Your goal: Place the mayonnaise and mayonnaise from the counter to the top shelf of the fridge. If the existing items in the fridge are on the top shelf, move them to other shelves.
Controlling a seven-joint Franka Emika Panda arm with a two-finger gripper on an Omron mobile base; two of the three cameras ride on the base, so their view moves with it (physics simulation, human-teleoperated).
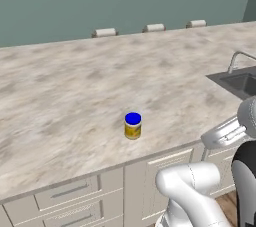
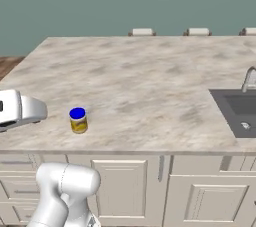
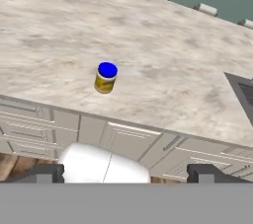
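The counter [image 1: 75,86] spreads broad and mottled beige across all three views, with cream drawers and cabinet doors below its front edge and a dark sink [image 2: 239,108] set into it far off to the right.

One mayonnaise [image 1: 133,125] jar stands upright on that counter, near the front edge and well apart from the sink — blue lid up, so its long axis runs straight up from the stone. Nothing stands near it.

The end effector [image 3: 126,172] is back from the counter, out over the cabinet fronts, its two dark fingertips [image 3: 48,171] spread wide with nothing between them. In the hand view the jar [image 3: 105,77] lies ahead of the fingers and a little to the left of their midline, with the counter edge between them — so the coming reach, as I judge it, is forward and slightly left, then down until the open jaws straddle the jar's upright sides below the lid.
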